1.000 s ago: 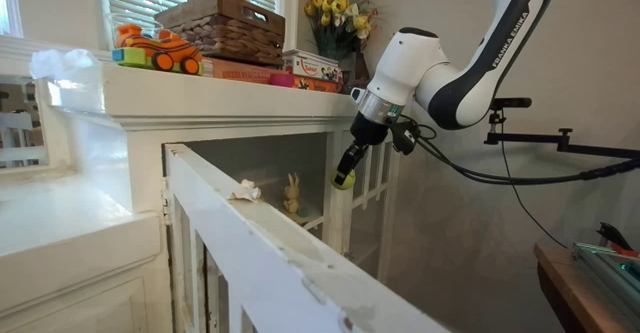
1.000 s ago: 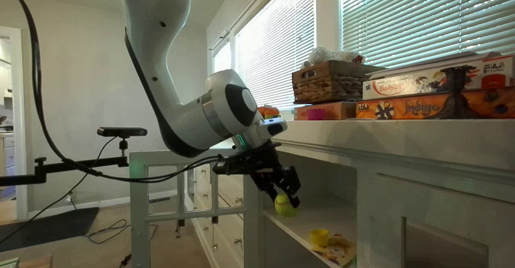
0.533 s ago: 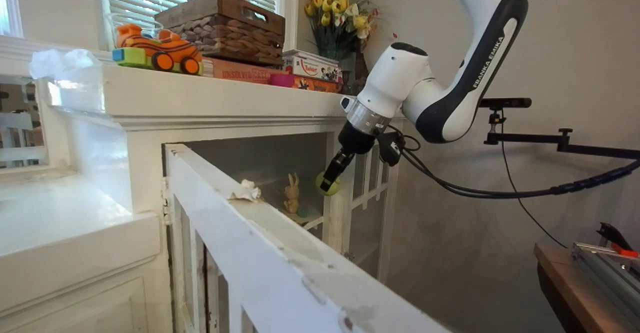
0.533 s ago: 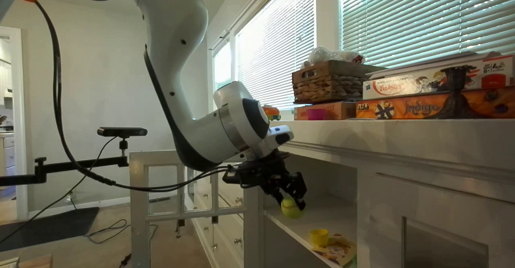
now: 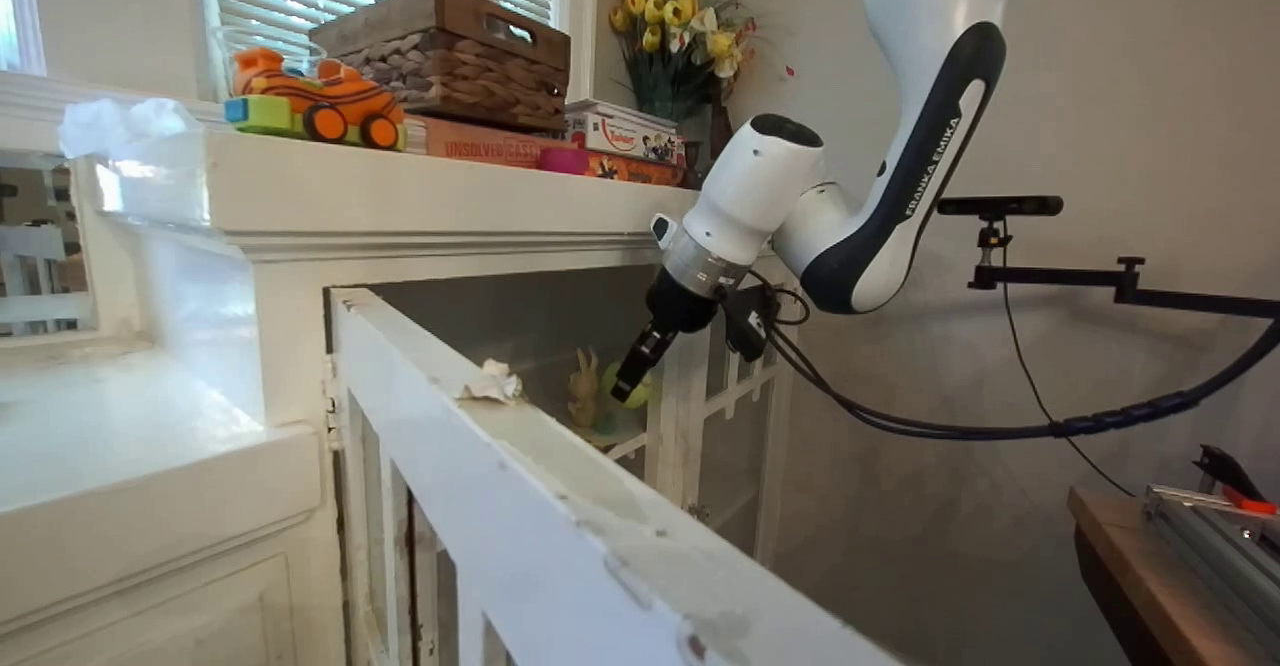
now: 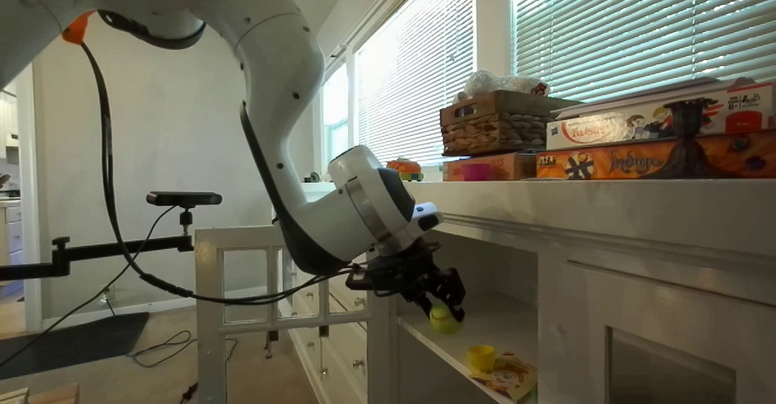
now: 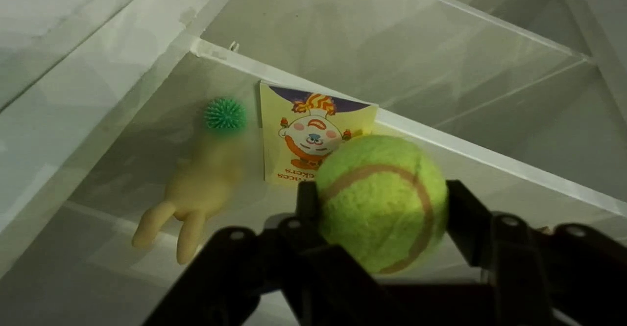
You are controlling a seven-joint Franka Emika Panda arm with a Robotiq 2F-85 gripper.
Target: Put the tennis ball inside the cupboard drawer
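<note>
Gripper point(image 6: 444, 315) and ball point(image 7: 382, 213) are lower than one second ago, and farther toward the cupboard point(image 5: 500, 316); the fingers point(image 7: 468, 221) clasp the ball; it hangs probably over the shelf point(image 6: 500, 325), depth being unclear.

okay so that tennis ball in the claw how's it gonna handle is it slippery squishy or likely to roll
The tennis ball would probably roll at a light nudge, since it's round. Its fuzzy skin suggests it shouldn't slip easily from the claw. Its visible outline looks undented in that grip, so it's likely fairly firm.
</note>
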